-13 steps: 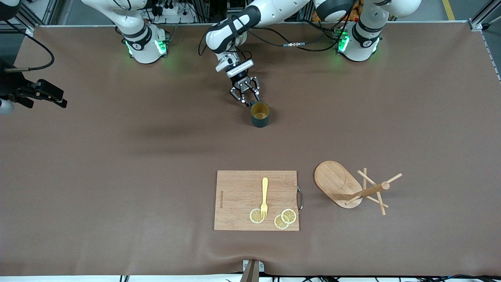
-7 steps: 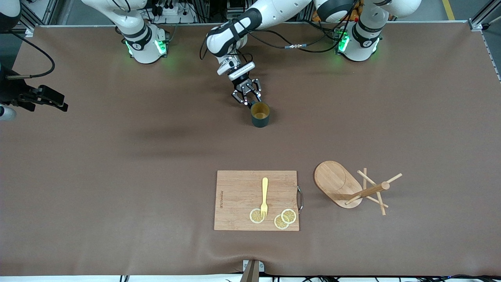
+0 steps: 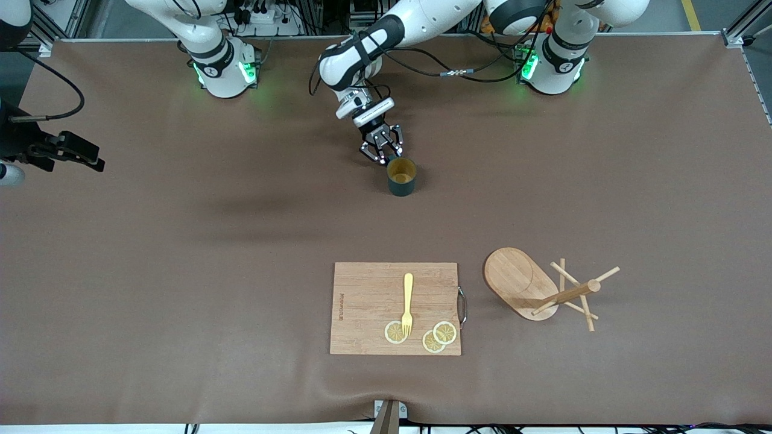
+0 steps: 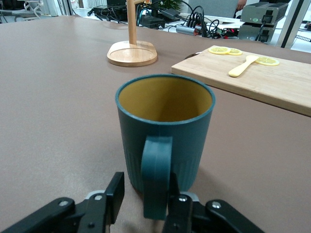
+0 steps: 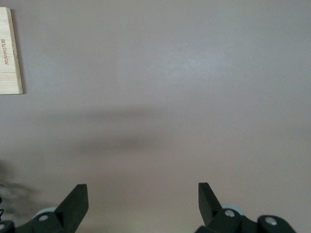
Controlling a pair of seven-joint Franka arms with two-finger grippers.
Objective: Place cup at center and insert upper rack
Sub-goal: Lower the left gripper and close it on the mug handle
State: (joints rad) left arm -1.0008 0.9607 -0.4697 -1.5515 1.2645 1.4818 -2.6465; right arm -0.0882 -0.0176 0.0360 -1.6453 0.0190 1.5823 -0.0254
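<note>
The dark teal cup (image 3: 400,176) with a tan-yellow inside stands upright on the brown table, nearer the robots' bases than the cutting board. My left gripper (image 3: 382,158) is low at the cup's side. In the left wrist view the cup (image 4: 165,126) fills the middle and its handle (image 4: 156,179) sits between the fingers of the left gripper (image 4: 145,189), one finger against it, the other a little apart; it is closing. The bamboo mug tree (image 3: 543,289) stands beside the board, toward the left arm's end. My right gripper (image 3: 90,158) waits open and empty at the right arm's end of the table.
A rectangular wooden cutting board (image 3: 395,307) with a yellow fork (image 3: 408,301) and lemon slices (image 3: 434,337) lies near the front edge. The mug tree's base (image 4: 132,52) and the board (image 4: 252,77) show past the cup in the left wrist view. The board's edge (image 5: 9,48) shows in the right wrist view.
My left gripper has edged in toward the cup and its fingers have narrowed round the handle. The right gripper shifted slightly, then held still. The cup has not moved.
</note>
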